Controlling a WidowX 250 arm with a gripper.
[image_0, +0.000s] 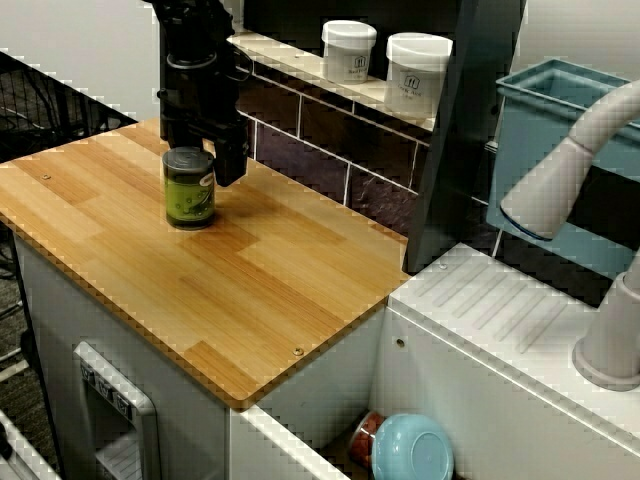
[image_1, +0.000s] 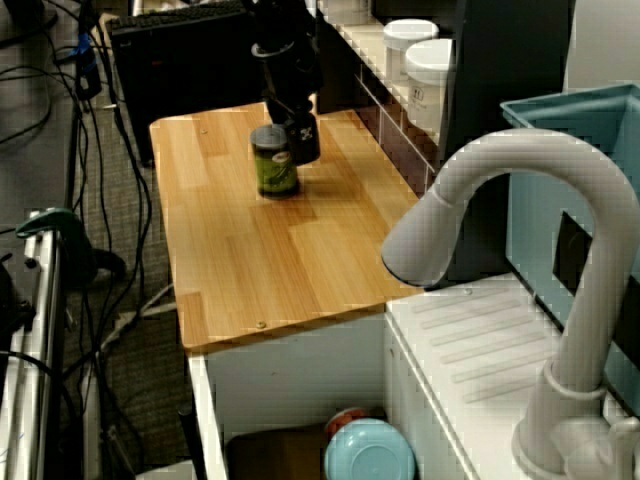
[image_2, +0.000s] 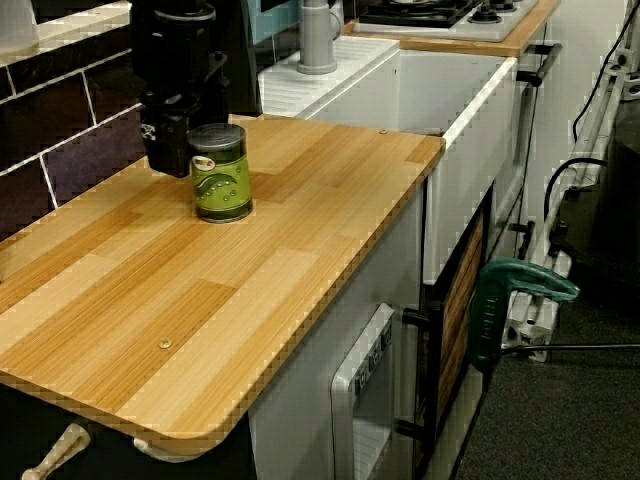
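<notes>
On the wooden counter (image_0: 250, 290), green can (image_0: 189, 187) stands upright; black gripper (image_0: 212, 150) close behind it, toward tiled wall (image_0: 320, 135); the jaws stand wide open.

Obs.: what is hidden, cropped or unreadable.
My arm runs off the top edge in all three views. In the view across the sink, the green can (image_0: 189, 188) covers part of my gripper (image_0: 205, 150), so I cannot tell whether my fingers touch it. The can's label print is too small to read, as is that on the white jars (image_0: 348, 50). The blue bowl (image_0: 412, 450) is cut by the bottom edge and hides most of a red thing (image_0: 367, 432). The tap (image_0: 570, 170) is cropped at the right.
</notes>
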